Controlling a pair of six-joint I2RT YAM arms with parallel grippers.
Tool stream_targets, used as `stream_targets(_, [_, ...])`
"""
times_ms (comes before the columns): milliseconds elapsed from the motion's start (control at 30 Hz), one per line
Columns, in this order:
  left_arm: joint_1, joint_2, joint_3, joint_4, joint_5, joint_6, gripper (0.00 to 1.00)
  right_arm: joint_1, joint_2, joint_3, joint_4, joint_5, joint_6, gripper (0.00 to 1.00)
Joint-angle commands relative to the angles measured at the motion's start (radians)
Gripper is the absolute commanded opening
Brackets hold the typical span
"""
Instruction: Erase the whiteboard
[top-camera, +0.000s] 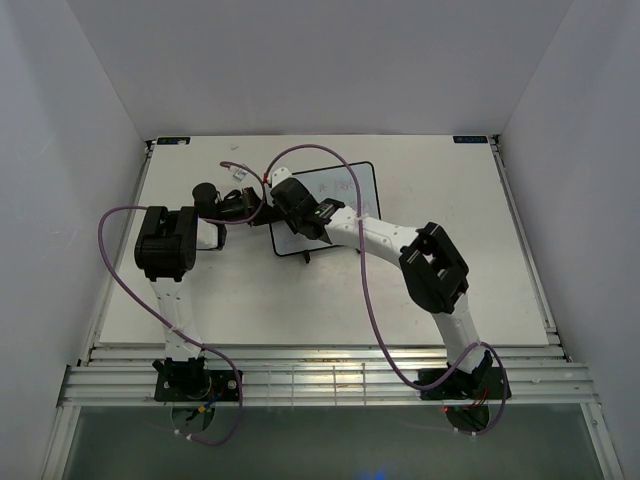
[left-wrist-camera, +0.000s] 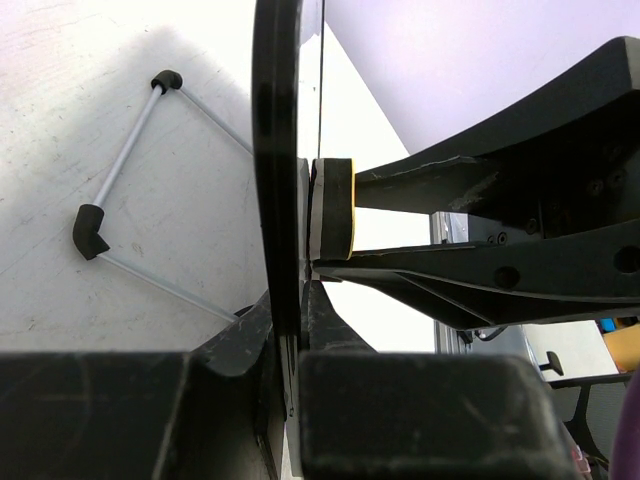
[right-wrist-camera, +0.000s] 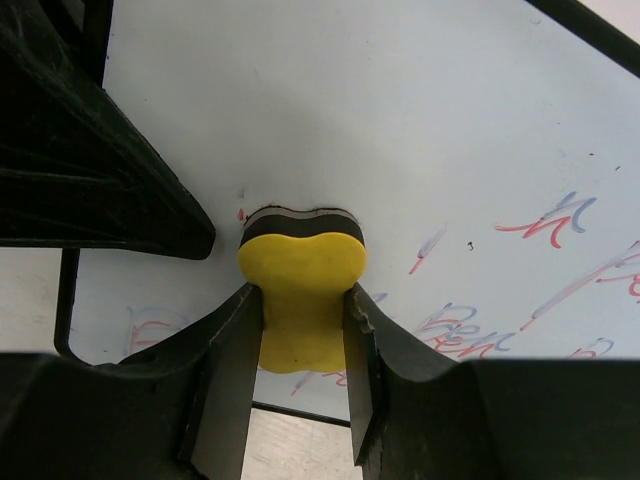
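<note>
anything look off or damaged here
The yellow eraser looks deformed: the right end effector pinches its middle so it bulges into a lobed shape against the whiteboard. That seems just soft material squeezed, not damage. The left end effector is clamped on the board's black frame; nothing looks spilled or broken.

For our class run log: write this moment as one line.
left gripper shut on whiteboard | right gripper shut on eraser | eraser against whiteboard | red writing present

Yellow eraser (dark felt layer on far face); small white object on white table, far side.
</note>
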Motion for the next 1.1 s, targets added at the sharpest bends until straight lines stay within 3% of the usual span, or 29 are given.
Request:
stream_targets(0, [-0.022,-0.077,0.009,0.024,0.092,0.010,0.00,-0.015,0.054,0.030,-0.069,0.005,-0.006,0.29])
stream_targets(367, [-0.022,-0.085,0.009,0.026,0.107,0.006,0.00,-0.015,0.184,0.280,-0.109,0.022,-0.054,0.30])
stream_targets(633, [-0.022,-0.092,0.009,0.026,0.105,0.006,0.00,-0.017,0.175,0.279,-0.096,-0.007,-0.034,0.30])
stream_targets(900, [-0.022,-0.115,0.022,-0.039,0.099,0.029,0.00,-0.113,-0.001,-0.048,0.017,0.007,0.026,0.29])
stream_targets(1067, [-0.019,-0.147,0.039,-0.094,0.090,0.058,0.00,-0.234,-0.196,-0.313,0.132,-0.100,0.086,0.29])
